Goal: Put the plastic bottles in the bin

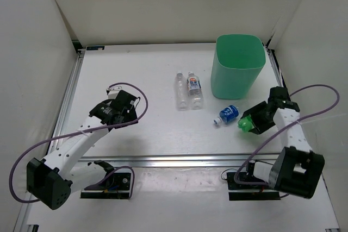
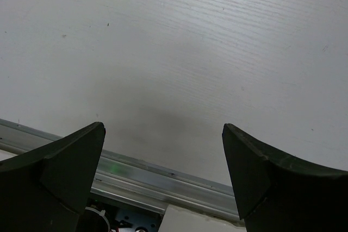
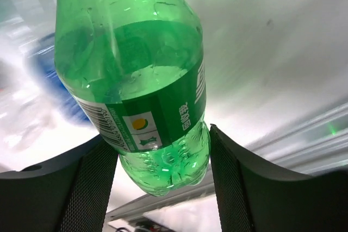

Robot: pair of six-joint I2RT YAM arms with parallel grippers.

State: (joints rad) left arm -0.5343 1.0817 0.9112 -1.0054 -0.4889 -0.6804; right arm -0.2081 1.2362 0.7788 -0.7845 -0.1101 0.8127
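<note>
The green bottle [image 1: 245, 124] lies between the pads of my right gripper [image 1: 253, 120], just in front of the mint-green bin [image 1: 239, 66]. In the right wrist view both mesh pads press the base of the green bottle [image 3: 141, 74], so the right gripper [image 3: 160, 140] is shut on it. A blue-labelled bottle with a white cap [image 1: 227, 115] lies right beside it, a blue blur [image 3: 49, 80] in the wrist view. A plain clear bottle [image 1: 180, 92] and a clear labelled bottle [image 1: 194, 89] lie side by side mid-table. My left gripper [image 1: 124, 111] hangs open over bare table [image 2: 163, 150].
White walls enclose the table on three sides. An aluminium rail [image 1: 179, 161] runs along the near edge, seen under the left fingers as a rail [image 2: 163, 180]. The bin stands at the far right, close to the right wall.
</note>
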